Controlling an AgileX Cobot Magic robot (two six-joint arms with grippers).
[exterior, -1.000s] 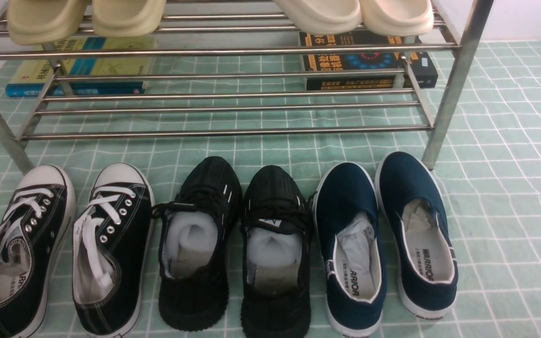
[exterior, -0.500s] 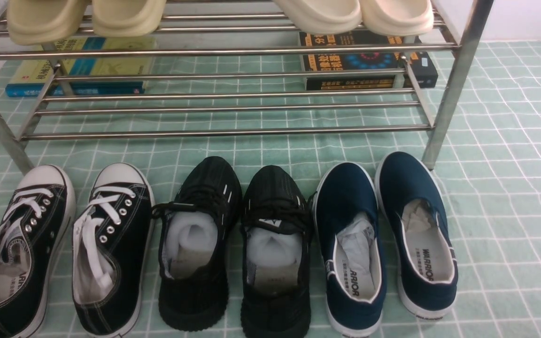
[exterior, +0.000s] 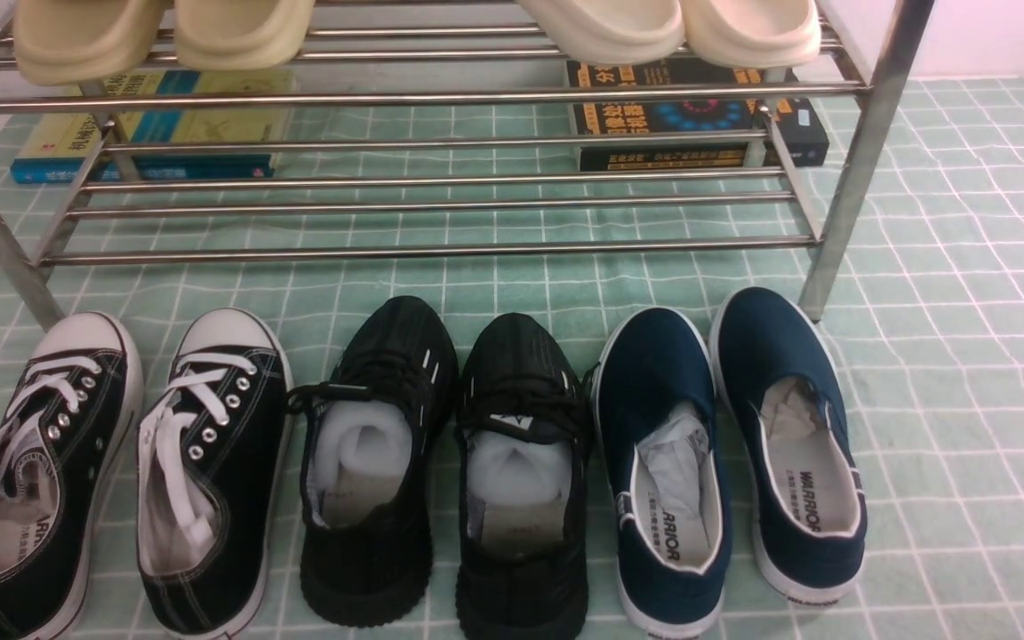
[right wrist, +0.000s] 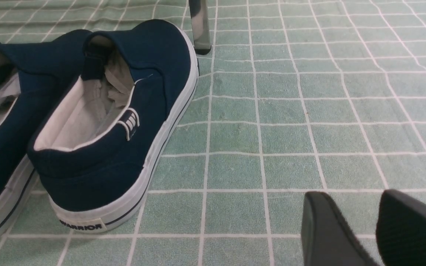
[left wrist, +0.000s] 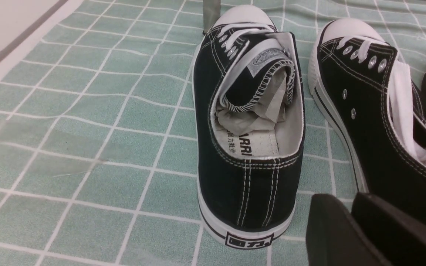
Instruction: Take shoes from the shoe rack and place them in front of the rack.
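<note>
The shoes stand in a row on the green checked cloth in front of the shoe rack [exterior: 423,252]. The black canvas sneakers [exterior: 41,462] [exterior: 210,462] are at the left, and the all-black knit sneakers [exterior: 379,462] [exterior: 521,480] are in the middle. My left gripper [left wrist: 350,195] hangs behind the heels of the canvas pair [left wrist: 250,177], its jaws narrowly apart and holding nothing. My right gripper [right wrist: 353,195] is open over bare cloth, to the right of the shoe row. Neither gripper shows in the front view.
Navy slip-ons [exterior: 663,462] [exterior: 788,444] stand at the right end of the row, by the rack's front right post [right wrist: 200,26]. Beige slides [exterior: 156,31] [exterior: 672,27] sit on the upper tier. Books [exterior: 148,133] [exterior: 699,124] lie by the rack's back feet.
</note>
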